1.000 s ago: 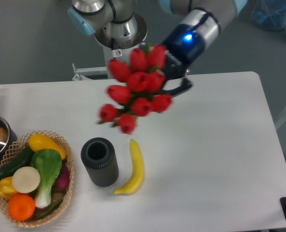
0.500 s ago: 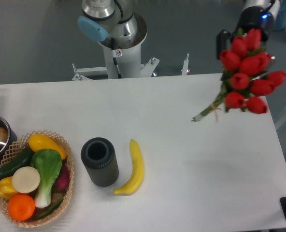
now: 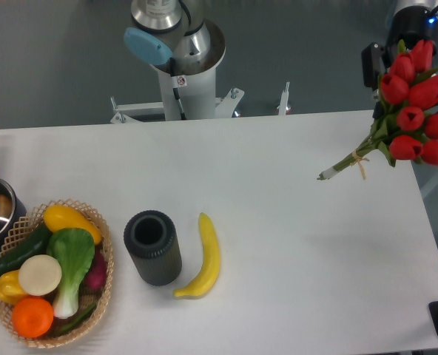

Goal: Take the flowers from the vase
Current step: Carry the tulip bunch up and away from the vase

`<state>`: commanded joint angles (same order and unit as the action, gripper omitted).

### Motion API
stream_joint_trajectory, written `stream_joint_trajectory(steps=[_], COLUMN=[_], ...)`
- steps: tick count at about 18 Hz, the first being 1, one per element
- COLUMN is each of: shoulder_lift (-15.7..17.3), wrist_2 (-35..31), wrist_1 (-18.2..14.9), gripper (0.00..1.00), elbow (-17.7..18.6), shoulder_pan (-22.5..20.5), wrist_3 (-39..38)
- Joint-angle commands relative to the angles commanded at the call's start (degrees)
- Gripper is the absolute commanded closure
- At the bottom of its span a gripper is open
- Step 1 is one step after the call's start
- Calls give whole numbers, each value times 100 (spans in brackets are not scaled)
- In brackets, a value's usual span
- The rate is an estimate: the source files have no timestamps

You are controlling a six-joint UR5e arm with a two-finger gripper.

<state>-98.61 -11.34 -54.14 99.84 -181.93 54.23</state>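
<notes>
Flowers out of the vase, held aloft at far right

Left to right: the dark ribbed cylindrical vase (image 3: 152, 248) stands empty on the white tabletop (image 3: 278, 244); the tied bunch of red tulip flowers (image 3: 415, 111) hangs past the right edge, apparently gripped by the black claw (image 3: 378, 63). Pickup looks done; next means holding steady.

The bunch of bright red tulip buds (image 3: 416, 103) with green leaves and pale stems hangs past the right edge of the plain white table (image 3: 278, 222). The dark grey-black ribbed round vase (image 3: 153, 248) stands beside a yellow curved banana (image 3: 206, 257). By the left edge, a tan woven basket (image 3: 100, 244) holds yellow, green, white, orange and purple food.
</notes>
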Motion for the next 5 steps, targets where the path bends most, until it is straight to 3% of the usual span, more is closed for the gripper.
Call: stream_joint_trajectory(steps=[5], shoulder_lift=[0], wrist_2=[-9], wrist_1=[0], gripper=[55], elbow=[44], shoulder_pan=[-35], wrist_3=[0])
